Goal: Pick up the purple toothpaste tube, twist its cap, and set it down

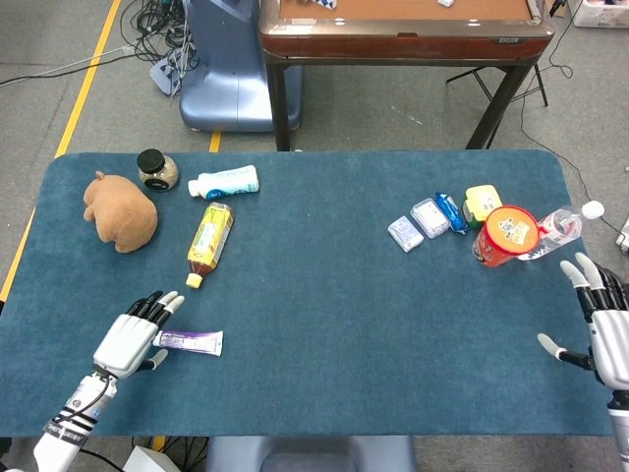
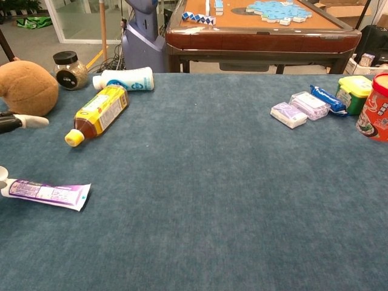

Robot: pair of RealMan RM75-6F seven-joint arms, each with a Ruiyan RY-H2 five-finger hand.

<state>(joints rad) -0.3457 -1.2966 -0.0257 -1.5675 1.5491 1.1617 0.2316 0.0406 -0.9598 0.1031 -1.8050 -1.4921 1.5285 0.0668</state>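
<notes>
Both hands hover open, the left over the toothpaste tube, the right at the table edge.

Each robot hand is silver-grey, with black fingers (white-tipped) and a black-and-white striped wrist.

Matt blue cloth covers the table; beside the fuzzy plush toy, a glossy plastic tea bottle.

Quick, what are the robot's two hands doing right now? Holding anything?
Left hand: open, holding nothing, over the cap end of the purple toothpaste tube.
Right hand: open, fingers spread, holding nothing.
</notes>
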